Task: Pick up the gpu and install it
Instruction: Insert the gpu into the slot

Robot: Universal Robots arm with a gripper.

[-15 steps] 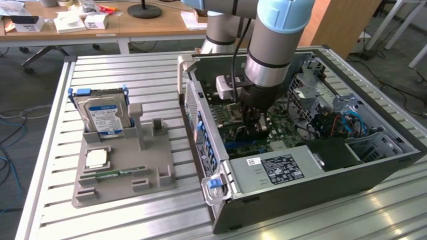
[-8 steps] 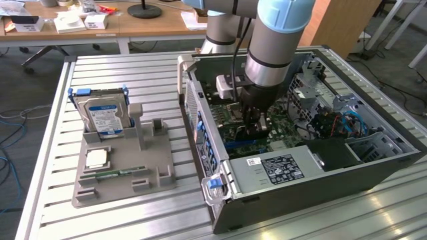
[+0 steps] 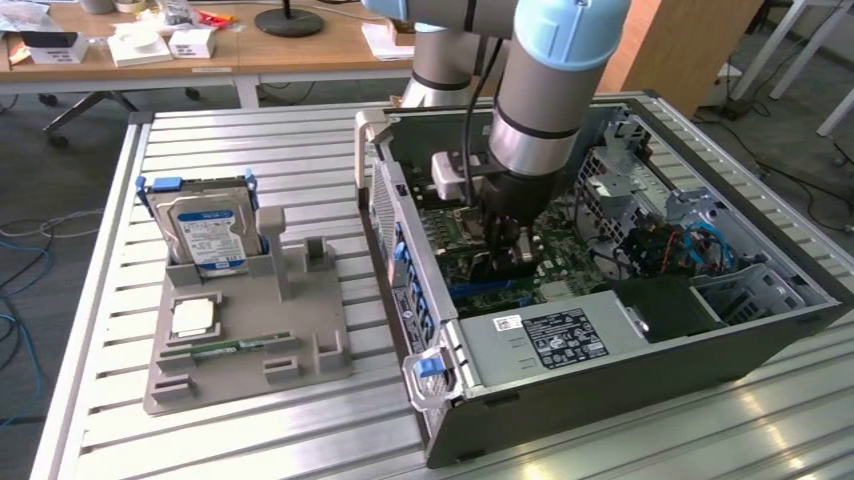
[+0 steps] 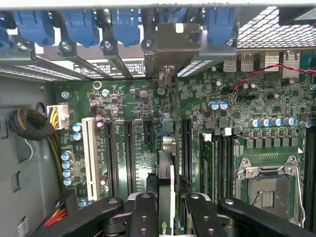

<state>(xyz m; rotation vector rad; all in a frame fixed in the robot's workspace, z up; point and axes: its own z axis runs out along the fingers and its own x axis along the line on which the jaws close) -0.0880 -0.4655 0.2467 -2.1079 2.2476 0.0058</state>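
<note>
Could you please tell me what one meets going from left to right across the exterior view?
Hard drive → blue case latch → power supply → blue cables.

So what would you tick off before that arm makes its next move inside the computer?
1. Pincer gripping the gpu: ok, card held edge-on between the fingers.
2. Gpu inside the open case, above the motherboard: ok.
3. Gpu pushed fully home: cannot tell.
4. Sleeved cable bundle apart from the card: ok.
5. Hard drive parked in the grey holder outside the case: ok.
</note>
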